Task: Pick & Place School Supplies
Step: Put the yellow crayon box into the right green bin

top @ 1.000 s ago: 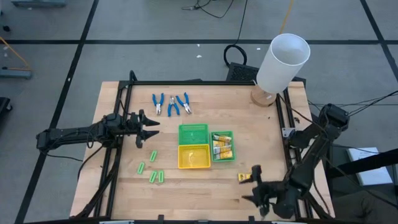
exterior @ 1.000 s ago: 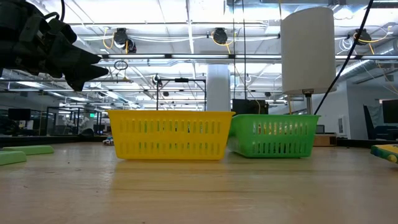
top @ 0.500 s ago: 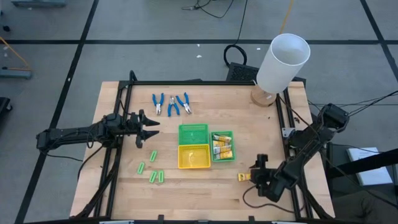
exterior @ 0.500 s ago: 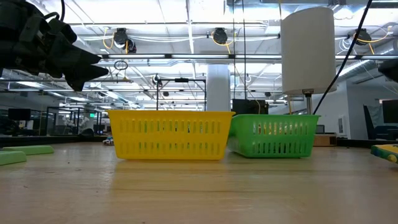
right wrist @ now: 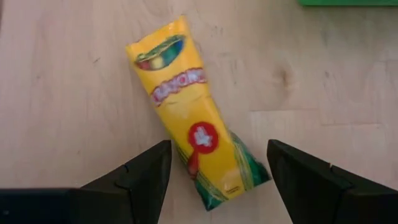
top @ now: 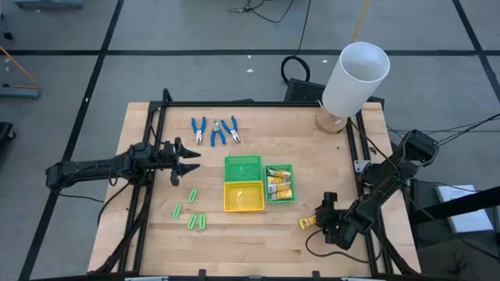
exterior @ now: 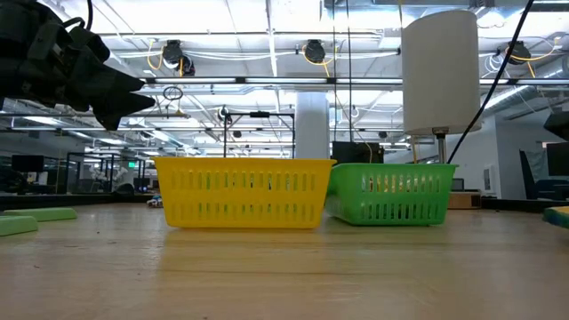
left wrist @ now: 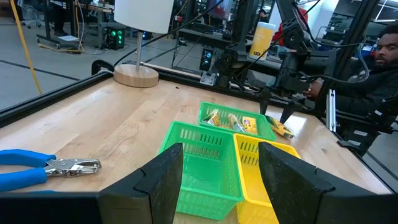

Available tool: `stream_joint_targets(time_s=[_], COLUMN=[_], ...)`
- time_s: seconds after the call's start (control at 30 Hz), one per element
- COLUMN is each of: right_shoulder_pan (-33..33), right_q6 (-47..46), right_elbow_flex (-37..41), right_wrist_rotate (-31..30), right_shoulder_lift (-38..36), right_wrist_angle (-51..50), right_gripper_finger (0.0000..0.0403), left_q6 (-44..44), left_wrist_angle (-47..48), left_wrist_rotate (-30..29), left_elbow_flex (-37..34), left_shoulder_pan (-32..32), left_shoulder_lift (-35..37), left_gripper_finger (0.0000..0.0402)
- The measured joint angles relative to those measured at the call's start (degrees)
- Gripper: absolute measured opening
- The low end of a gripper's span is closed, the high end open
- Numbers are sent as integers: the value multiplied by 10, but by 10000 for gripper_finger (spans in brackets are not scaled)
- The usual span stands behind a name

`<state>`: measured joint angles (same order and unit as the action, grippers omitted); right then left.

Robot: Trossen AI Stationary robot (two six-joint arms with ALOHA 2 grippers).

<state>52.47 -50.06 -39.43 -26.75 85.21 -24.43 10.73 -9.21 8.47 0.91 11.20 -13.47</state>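
One yellow packet (right wrist: 193, 118) lies flat on the wood near the table's right front (top: 305, 223). My right gripper (right wrist: 219, 149) slants down over it, open, with a finger on either side of the packet's near end and touching nothing. More packets (top: 279, 183) lie in a small green tray. Three blue-handled tools (top: 216, 130) lie at the far left, and several light-green sticks (top: 191, 211) lie at the near left. My left gripper (top: 186, 159) hovers open and level, left of the trays.
A green tray (top: 243, 167) and a yellow tray (top: 243, 196) stand side by side mid-table. A big white cylinder (top: 355, 78) on a wooden base stands at the far right corner. A person (left wrist: 385, 50) sits beyond the table in the left wrist view.
My right gripper has come down from above the table's near edge toward the loose packet, moving a little toward the far edge and rolling its wrist. It stays open. The left arm has kept still.
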Motion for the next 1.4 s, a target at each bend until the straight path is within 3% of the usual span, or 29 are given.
stream_joint_targets(time_s=[0.27,0.7,1.0,1.4], right_shoulder_pan=[0,-6,-22,-22], right_q6=[3,-2,-31,-16], right_elbow_flex=[11,11,11,11], right_wrist_rotate=[43,-17,1,17], right_shoulder_lift=[0,0,0,0], right_wrist_angle=[77,73,6,37], right_gripper_finger=[256,256,256,248], left_q6=[0,0,0,0], left_wrist_angle=[0,0,0,0], left_wrist_rotate=[0,0,0,0], left_elbow_flex=[0,0,0,0], left_shoulder_pan=[0,0,0,0], left_shoulder_lift=[0,0,0,0], left_gripper_finger=[214,214,214,214])
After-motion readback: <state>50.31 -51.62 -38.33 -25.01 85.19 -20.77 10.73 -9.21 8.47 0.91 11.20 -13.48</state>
